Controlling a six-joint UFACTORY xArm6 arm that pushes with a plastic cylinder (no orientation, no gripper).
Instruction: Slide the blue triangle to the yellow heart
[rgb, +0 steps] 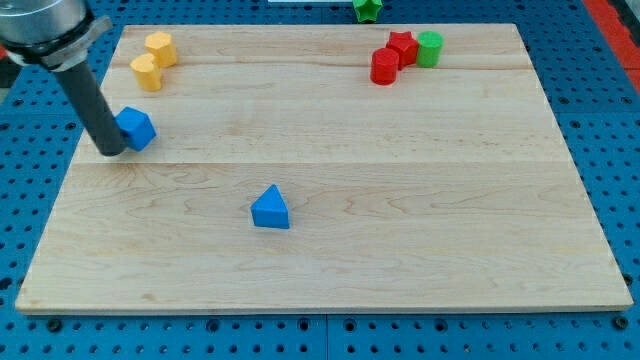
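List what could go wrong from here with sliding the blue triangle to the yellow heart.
My tip sits against the blue cube, far from the blue triangle, so I might push the wrong blue block. Two yellow blocks sit touching near the view's top left; their shapes are unclear, and the triangle could knock both.

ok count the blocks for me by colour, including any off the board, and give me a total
Blue: 2, the blue triangle and a blue block touching my tip
Yellow: 2
Red: 2
Green: 2, one on the board, one off it
Total: 8
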